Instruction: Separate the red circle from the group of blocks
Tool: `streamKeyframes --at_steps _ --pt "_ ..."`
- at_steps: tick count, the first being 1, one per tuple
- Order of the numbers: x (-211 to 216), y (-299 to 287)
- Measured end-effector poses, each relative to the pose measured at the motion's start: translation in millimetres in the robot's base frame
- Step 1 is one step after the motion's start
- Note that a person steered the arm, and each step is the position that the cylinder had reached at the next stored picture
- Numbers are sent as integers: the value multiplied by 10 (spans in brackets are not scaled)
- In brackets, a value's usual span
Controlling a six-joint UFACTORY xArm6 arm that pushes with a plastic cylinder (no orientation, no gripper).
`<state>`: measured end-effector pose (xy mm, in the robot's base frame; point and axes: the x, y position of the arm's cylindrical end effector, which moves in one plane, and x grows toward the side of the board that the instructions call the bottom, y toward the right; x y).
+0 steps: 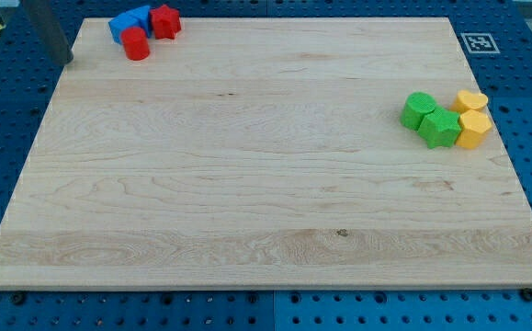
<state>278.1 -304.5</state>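
Note:
The red circle [136, 44] lies near the board's top left corner. It touches the blue blocks [129, 22] just above it, and a red star-like block [165, 20] sits to their right. My tip [66, 62] is at the board's left edge, to the left of and slightly below the red circle, and apart from it. The dark rod rises from the tip to the view's top.
At the view's right, a green round block [419, 108], a green star-like block [441, 128], a yellow heart [472, 99] and a yellow hexagon [475, 129] sit clustered together. The wooden board [247, 184] rests on a blue pegboard table. A marker tag [479, 42] is off the board's top right corner.

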Motion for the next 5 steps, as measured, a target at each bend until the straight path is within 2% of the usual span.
streamKeyframes --at_steps 2,5 --pt "-218 525" --pt "-234 1122"
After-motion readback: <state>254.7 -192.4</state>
